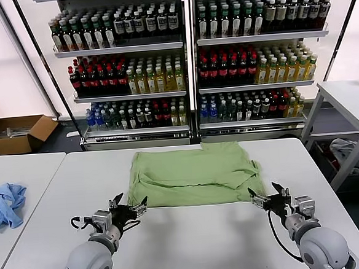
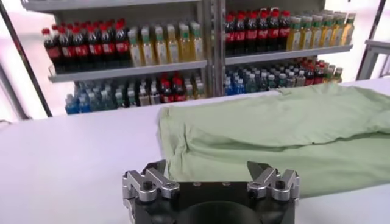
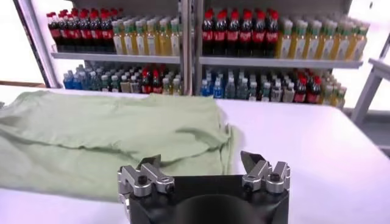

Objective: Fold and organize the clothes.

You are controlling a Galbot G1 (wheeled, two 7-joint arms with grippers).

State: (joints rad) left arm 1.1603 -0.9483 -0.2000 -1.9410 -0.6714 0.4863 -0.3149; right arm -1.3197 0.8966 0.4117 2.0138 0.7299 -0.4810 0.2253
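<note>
The green T-shirt [image 1: 193, 175] lies on the white counter [image 1: 193, 238], spread out with some folds and wrinkles already in it; no print shows on the upper face. Its near hem runs straight across in front of both arms.

Left tool [image 1: 129, 210]: jaws spread wide, holding nothing, just off the shirt's near left corner. Right tool [image 1: 269, 197]: jaws spread wide, holding nothing, just off the near right corner. Neither touches the fabric.

The step in hand appears to be the two-corner pickup for the next fold.

1. Bring each tool over its own corner, one finger under the hem and one above.
2. Catch every layer at the corner; the wrist views show doubled cloth along the left edge, and a grip on the top layer alone is likely to pull the fold apart.
3. Close both tools together so the hem stays taut and level.
4. Lift only enough to clear the counter before carrying the hem toward the far edge.

A blue garment [image 1: 4, 205] on the neighbouring table is not part of this job.
</note>
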